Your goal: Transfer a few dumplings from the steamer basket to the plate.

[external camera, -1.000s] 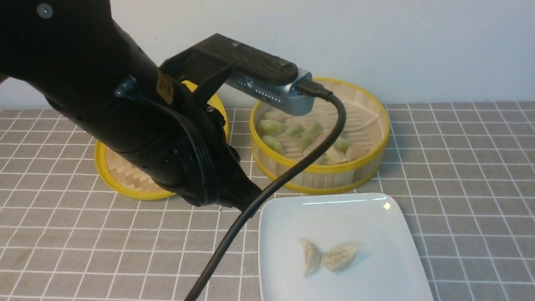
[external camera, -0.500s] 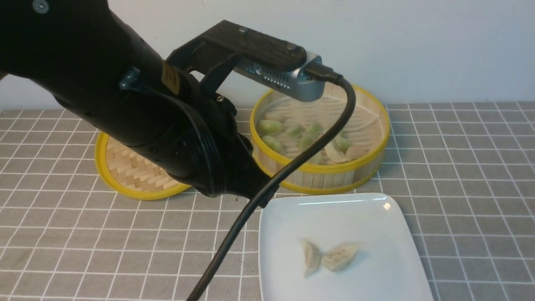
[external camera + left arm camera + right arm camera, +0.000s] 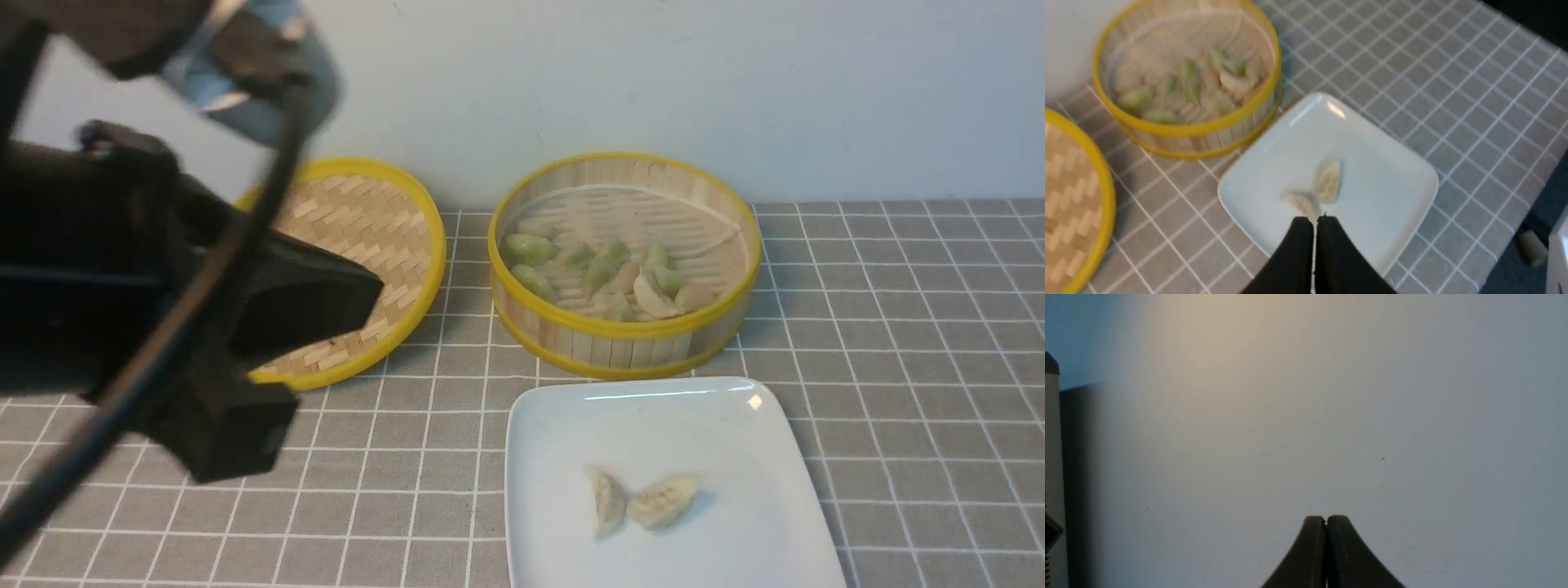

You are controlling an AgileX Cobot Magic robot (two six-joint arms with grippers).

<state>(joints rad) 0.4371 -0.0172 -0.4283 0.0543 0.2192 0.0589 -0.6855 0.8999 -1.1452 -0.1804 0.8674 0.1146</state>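
Observation:
The steamer basket (image 3: 629,333) stands at the back of the table and holds several green, cream and pinkish dumplings (image 3: 604,273). In front of it lies the white plate (image 3: 735,441) with two cream dumplings (image 3: 608,500) (image 3: 663,500) side by side. My left arm (image 3: 122,269) shows as a dark blur at the left. My left gripper (image 3: 1314,218) is shut and empty, hovering well above the table, to the left of the plate (image 3: 1388,183). My right gripper (image 3: 1326,517) is shut, empty and faces a blank wall.
The woven, yellow-rimmed lid (image 3: 359,237) leans against the wall to the left of the basket, partly behind my left arm. A grey checked cloth (image 3: 898,327) covers the table. The table's edge (image 3: 1515,245) runs a little beyond the plate in the left wrist view.
My left arm has swung from in front of the basket to the left and nearer the camera, uncovering the lid and basket. The plate's two dumplings have not moved.

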